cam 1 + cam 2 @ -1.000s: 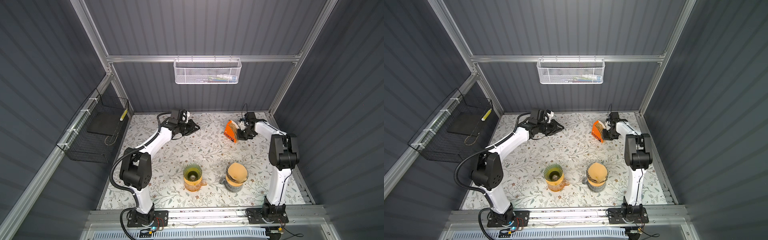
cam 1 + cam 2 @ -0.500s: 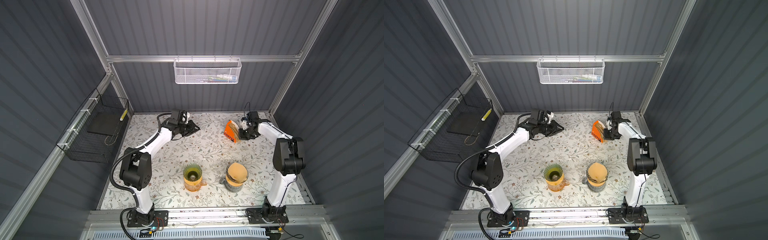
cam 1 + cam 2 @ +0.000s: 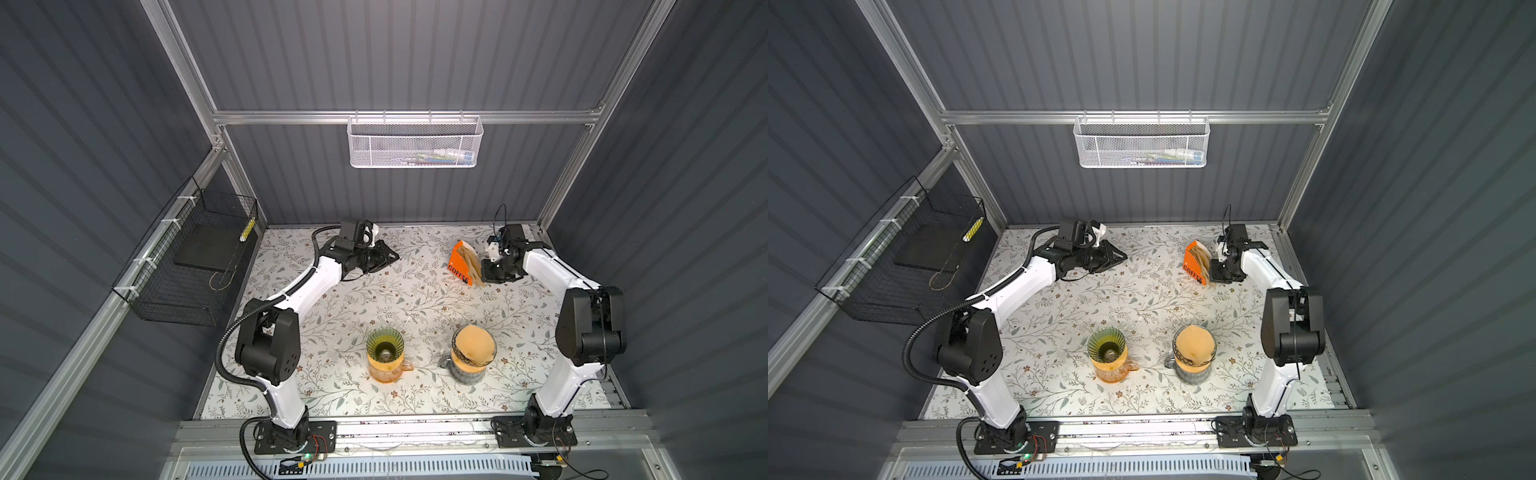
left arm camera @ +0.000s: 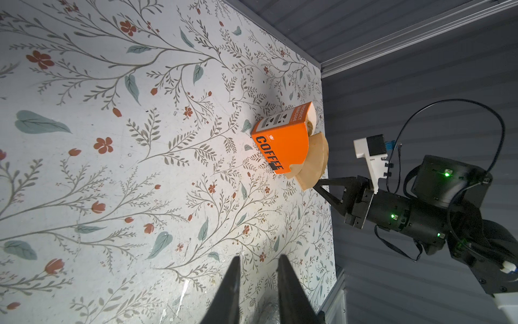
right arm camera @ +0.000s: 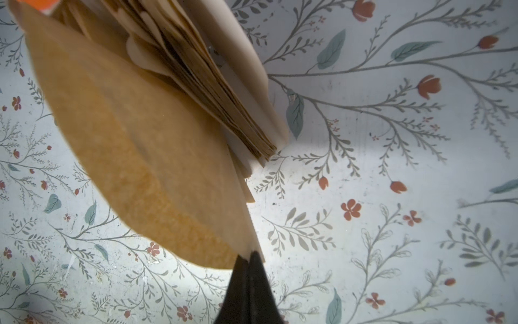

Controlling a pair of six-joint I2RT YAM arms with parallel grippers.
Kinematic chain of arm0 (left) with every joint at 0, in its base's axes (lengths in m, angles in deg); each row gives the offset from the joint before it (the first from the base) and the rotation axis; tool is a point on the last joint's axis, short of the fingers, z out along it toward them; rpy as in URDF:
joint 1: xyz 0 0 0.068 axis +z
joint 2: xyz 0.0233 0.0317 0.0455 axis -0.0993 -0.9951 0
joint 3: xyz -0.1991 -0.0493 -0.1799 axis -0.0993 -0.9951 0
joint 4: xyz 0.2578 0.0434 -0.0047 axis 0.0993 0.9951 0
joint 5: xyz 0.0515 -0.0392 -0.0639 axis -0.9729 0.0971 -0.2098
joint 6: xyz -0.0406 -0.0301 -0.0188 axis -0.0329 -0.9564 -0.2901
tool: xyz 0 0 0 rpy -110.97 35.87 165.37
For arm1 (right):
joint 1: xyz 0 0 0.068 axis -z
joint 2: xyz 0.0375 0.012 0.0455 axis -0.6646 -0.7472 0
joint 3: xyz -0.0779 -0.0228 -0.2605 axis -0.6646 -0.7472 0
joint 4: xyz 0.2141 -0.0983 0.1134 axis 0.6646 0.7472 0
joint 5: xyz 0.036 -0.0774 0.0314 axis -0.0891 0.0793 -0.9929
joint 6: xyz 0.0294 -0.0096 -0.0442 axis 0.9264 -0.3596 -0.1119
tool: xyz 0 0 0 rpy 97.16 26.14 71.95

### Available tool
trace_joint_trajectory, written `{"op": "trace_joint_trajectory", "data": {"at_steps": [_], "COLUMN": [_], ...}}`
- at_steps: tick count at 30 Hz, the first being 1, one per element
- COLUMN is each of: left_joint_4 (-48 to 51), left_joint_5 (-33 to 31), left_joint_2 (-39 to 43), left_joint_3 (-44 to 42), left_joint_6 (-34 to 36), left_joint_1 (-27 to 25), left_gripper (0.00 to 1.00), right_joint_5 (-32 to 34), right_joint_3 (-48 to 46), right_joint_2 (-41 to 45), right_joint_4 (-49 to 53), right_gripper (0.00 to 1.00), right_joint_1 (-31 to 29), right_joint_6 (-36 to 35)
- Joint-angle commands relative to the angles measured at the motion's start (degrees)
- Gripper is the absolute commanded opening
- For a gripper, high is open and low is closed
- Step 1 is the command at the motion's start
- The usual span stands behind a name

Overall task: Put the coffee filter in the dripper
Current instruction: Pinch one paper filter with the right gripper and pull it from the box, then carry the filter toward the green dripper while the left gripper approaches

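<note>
An orange coffee filter box [image 3: 458, 262] [image 3: 1192, 262] [image 4: 280, 143] stands at the back right with brown paper filters fanning out of it. My right gripper [image 3: 484, 276] [image 3: 1215, 274] [image 5: 248, 256] is shut on the edge of the outermost coffee filter [image 5: 140, 157] [image 4: 311, 174], which is still partly in the stack [image 5: 213, 84]. At the front, a green ribbed dripper [image 3: 384, 347] [image 3: 1108, 344] sits empty on an orange mug. My left gripper [image 3: 392, 255] [image 4: 259, 261] hovers at the back left, jaws slightly apart and empty.
A second dripper [image 3: 474, 347] [image 3: 1195, 345] with a brown filter in it sits on a glass mug at the front right. A black wire basket [image 3: 195, 266] hangs on the left wall and a white mesh basket [image 3: 415, 143] on the back wall.
The right arm's elbow has swung right and toward the front while its gripper stays at the filter box. The left arm has not moved.
</note>
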Motion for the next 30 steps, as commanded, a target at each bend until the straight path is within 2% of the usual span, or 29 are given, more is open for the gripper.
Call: {"op": "trace_joint_trajectory", "data": {"at_steps": [1,15,30], "left_joint_4": [-0.39,1.85,7.11], "left_joint_5": [1.04,0.08,-3.07], "left_joint_2": [2.1,4.23,11.34], "left_joint_3": [-0.85,-1.31,-5.02], "left_joint_6": [0.42,1.84,4.49], "left_joint_1": [0.26,0.24,0.24], "left_gripper": [0.25,0.25,0.25], "right_joint_5": [-0.16,1.4,4.97], "right_joint_3": [-0.87,-0.51,2.4], "right_joint_2": [1.76,9.52,16.1], "right_joint_4": [1.57,5.93,12.07], "right_gripper": [0.0,0.0,0.0], "right_joint_1": [0.1,-1.6,-9.28], "right_joint_6": [0.7,1.09,1.95]}}
